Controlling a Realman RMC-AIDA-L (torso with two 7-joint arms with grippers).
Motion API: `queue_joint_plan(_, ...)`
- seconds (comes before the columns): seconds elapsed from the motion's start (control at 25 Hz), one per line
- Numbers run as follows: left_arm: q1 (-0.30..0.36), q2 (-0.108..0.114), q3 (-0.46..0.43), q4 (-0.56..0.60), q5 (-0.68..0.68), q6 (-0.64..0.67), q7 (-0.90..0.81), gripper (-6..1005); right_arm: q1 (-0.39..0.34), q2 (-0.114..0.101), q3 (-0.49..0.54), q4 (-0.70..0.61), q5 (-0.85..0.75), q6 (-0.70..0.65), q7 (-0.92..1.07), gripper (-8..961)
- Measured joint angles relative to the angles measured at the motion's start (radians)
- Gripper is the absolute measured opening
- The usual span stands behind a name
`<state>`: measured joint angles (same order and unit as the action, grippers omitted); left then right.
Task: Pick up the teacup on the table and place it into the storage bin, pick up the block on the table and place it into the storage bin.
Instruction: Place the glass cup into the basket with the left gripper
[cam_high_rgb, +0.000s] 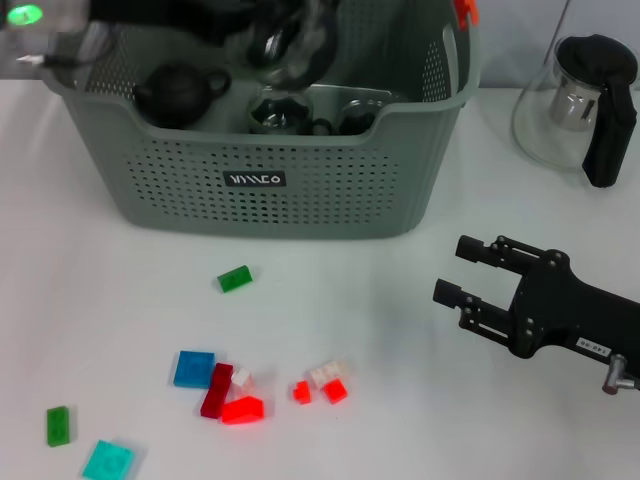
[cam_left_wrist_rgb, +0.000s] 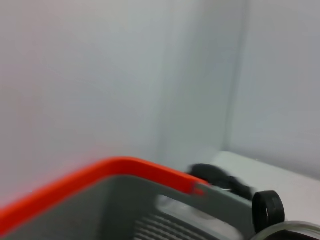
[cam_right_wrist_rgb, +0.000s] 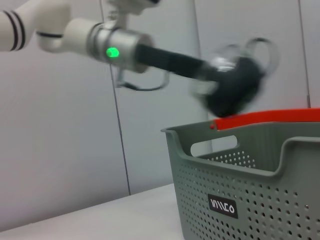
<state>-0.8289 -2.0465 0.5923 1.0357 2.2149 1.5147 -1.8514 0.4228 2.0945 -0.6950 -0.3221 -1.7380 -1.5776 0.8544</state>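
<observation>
The storage bin (cam_high_rgb: 300, 190) is grey-green, its walls dotted with rows of small holes, with a black label (cam_high_rgb: 254, 179) in white letters and an orange handle end (cam_high_rgb: 466, 10). Inside sits a black teapot (cam_high_rgb: 178, 93). The table (cam_high_rgb: 400, 400) is white. Left of the black right gripper (cam_high_rgb: 447, 270) lie red (cam_high_rgb: 240, 409), blue (cam_high_rgb: 194, 368), green (cam_high_rgb: 235, 278) and teal (cam_high_rgb: 108, 461) blocks. The glass pitcher (cam_high_rgb: 560, 110) is clear with a black handle.
</observation>
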Motion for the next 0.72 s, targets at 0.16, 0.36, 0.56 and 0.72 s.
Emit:
queue_joint_plan(0.16, -0.011, -0.025, 0.182, -0.032, 0.003, -0.293, -0.026, 38, 0.000, 0.001, -0.001, 0.000, 0.000, 0.000, 0.000, 638)
queue_joint_plan(0.36, -0.014, -0.045, 0.350, -0.110, 0.092, -0.587, -0.045, 38, 0.002, 0.001, 0.003, 0.000, 0.003, -0.007, 0.000, 638)
queue_joint_plan(0.56, -0.006, -0.082, 0.426, -0.149, 0.228, -0.755, -0.055, 43, 0.008, 0.001, 0.001, 0.000, 0.003, -0.008, 0.000, 638)
queue_joint_plan(0.72, -0.027, -0.104, 0.449, -0.199, 0.305, -0.820, -0.055, 55, 0.009, 0.002, 0.000, 0.000, 0.003, -0.009, 0.000, 637)
